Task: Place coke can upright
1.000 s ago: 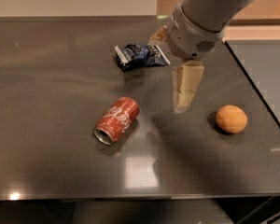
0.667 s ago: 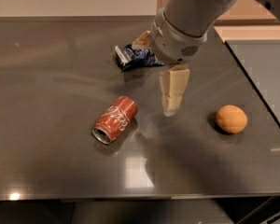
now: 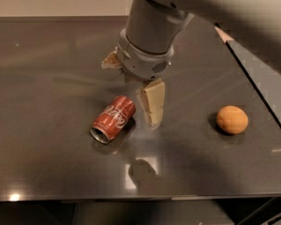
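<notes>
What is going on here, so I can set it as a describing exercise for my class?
A robot arm reaches over the dark table. Its pincer hangs low, just to the right of the coke can, and is not gripping it. The can lies on its side, so it has not yet been stood upright. An orange sits apart, farther to the right.
</notes>
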`<state>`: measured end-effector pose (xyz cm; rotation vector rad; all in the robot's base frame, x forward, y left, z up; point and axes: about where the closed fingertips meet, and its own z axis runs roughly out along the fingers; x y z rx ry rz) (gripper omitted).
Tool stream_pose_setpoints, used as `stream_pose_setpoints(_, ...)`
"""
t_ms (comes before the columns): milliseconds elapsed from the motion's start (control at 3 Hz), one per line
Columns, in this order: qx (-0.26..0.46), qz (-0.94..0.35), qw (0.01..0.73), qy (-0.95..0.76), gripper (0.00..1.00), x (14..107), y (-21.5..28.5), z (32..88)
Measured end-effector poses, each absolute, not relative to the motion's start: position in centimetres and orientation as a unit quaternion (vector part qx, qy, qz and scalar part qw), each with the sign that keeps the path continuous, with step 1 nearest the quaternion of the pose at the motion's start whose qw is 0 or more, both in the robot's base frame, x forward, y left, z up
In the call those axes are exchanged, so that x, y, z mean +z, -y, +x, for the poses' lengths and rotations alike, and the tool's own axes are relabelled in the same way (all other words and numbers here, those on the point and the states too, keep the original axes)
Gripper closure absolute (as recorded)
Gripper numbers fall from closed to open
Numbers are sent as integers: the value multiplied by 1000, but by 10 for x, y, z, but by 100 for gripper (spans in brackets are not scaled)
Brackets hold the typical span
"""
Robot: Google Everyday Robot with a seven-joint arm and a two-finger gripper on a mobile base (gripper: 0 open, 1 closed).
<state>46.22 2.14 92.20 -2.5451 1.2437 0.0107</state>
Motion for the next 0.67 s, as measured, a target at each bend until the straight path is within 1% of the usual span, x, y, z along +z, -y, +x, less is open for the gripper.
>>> stream_pose_setpoints(667, -3, -925, 93, -367, 0, 892, -53, 454)
